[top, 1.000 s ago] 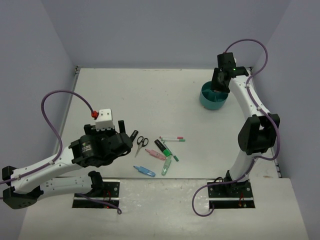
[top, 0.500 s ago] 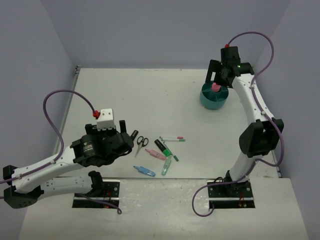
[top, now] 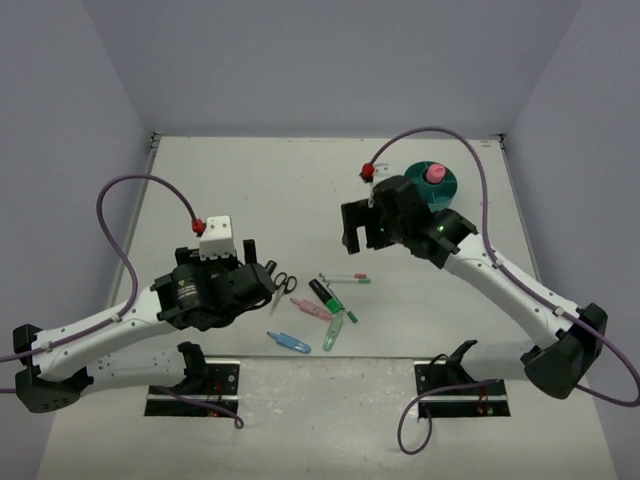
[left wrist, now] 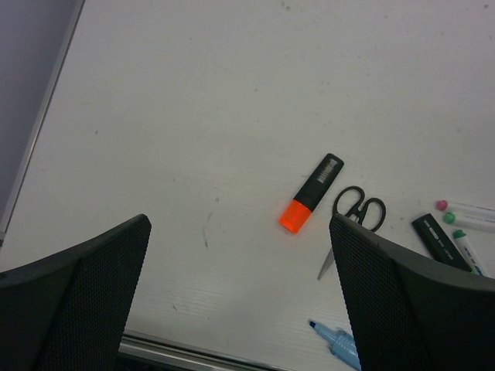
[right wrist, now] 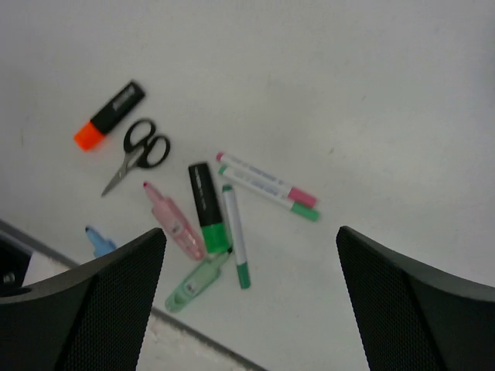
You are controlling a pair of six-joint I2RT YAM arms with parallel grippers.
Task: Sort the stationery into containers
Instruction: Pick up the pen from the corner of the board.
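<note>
The teal organizer stands at the back right with the pink-capped glue stick upright in it. My right gripper is open and empty, hovering left of the organizer, above the pile; its own view shows the green highlighter, thin pens, pink marker, green marker, blue marker, scissors and orange highlighter. My left gripper is open and empty, just left of the scissors. Its view shows the orange highlighter lying ahead, between the jaws.
The items lie in a loose cluster near the table's front edge. Grey walls enclose the table on three sides. The arm bases and cables sit at the near edge.
My right arm has swung from over the organizer down and left to above the pile, leaving the glue stick standing in the organizer. My left arm has shifted slightly right.
</note>
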